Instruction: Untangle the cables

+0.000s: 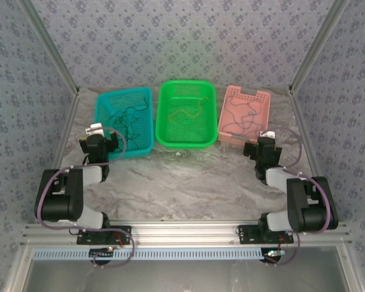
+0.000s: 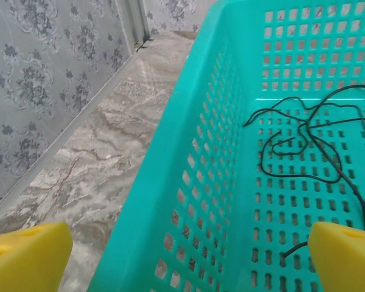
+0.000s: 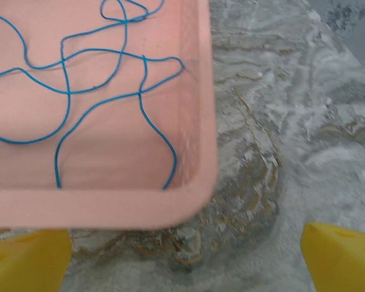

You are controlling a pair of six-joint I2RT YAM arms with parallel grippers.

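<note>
Teal plastic comes first, at the upper left of the top view. The teal basket (image 1: 125, 91) stands on the marbled desk (image 1: 182, 176), and the black cables (image 2: 304, 131) lie on its perforated floor, crossing one another in a loose knot. The left pincer (image 2: 185, 258) is spread wide and grips nothing. It hangs astride the basket's left wall, with one yellow fingertip over bare desk and the other over the inside. That placement looks like a pause at the rim, not a reach, since the knot lies further in, toward the right of the left wrist view.

In the middle, the green basket (image 1: 185, 83) holds a yellow-orange cable (image 1: 185, 112). It lies as a single wavy strand with nothing across it, so it seems already separated.

To the right, the pink basket (image 1: 249, 91) carries the blue cable (image 3: 67, 91). It spreads in open loops that cross in several places. Whether this is one wire or more, I cannot tell. The right pincer (image 3: 184, 258) is also spread and empty. It sits low over the basket's near right corner, with more desk than basket beneath it.

Each basket seems to hold a single colour, which suggests sorting by colour. Judged from this, the black knot is the main work left.
</note>
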